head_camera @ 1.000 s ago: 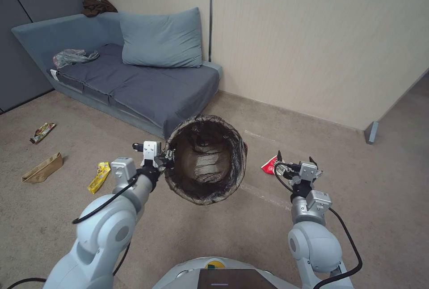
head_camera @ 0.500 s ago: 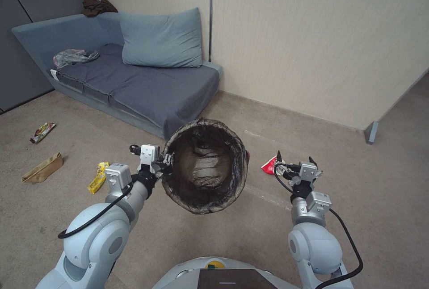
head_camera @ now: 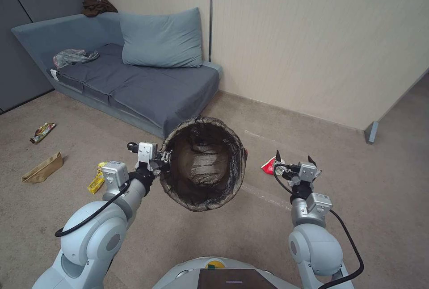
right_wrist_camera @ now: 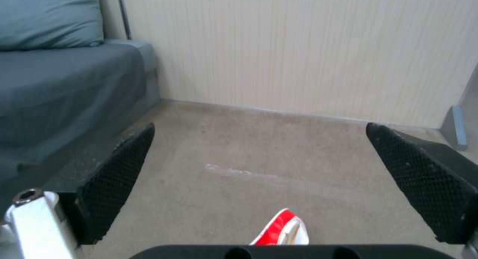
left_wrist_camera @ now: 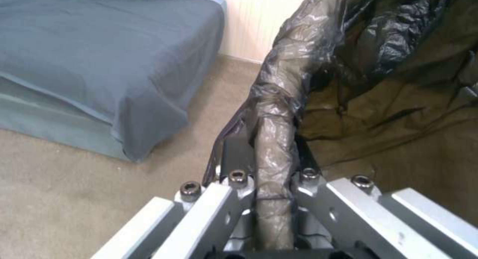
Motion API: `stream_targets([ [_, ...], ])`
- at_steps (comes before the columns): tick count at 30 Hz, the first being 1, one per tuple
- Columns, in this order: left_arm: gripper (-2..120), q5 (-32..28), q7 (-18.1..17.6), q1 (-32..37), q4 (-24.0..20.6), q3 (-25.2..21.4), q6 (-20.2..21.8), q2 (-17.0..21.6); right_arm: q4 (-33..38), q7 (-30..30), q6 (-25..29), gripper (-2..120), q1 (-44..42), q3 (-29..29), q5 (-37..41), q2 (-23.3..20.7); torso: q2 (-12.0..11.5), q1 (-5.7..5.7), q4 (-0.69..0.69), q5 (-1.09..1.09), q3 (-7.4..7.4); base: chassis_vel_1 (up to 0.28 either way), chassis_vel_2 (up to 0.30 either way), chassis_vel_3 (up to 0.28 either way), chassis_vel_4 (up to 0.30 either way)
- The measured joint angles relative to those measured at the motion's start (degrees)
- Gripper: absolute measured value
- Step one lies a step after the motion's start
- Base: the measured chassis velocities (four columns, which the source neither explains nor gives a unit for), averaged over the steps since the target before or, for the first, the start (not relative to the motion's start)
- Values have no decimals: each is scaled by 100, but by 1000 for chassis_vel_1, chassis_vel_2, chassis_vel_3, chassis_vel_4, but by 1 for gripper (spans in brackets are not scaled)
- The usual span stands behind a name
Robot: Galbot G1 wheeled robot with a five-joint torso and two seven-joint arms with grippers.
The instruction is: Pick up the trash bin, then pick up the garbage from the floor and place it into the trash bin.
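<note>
- The right gripper hangs above the carpeted floor, its two black textured fingers spread wide apart with nothing between them.
- A red-and-white wrapper lies on the carpet below the gap between the fingers, partly hidden by the gripper's dark body at the picture's lower edge.
- A pale scuff streak marks the carpet just beyond the wrapper.
- A beige panelled wall stands behind, meeting the floor along a baseboard.
- A grey-blue sofa sits against that wall, a blue cushion propped on it.
- A grey bracket stands at the wall's foot on the far side.
</note>
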Motion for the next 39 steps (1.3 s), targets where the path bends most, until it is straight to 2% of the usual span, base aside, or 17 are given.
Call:
stream_targets([
  [19, 0, 237, 86, 126, 9, 26, 0, -61, -25, -128, 84, 100, 13, 13, 20, -19, 0, 0, 0, 0, 0, 0, 0, 0, 0],
  [39, 0, 261, 126, 113, 13, -49, 0, -72, -106, -85, 184, 100, 91, 13, 11, -17, 0, 0, 0, 0, 1, -57, 66, 63, -61],
])
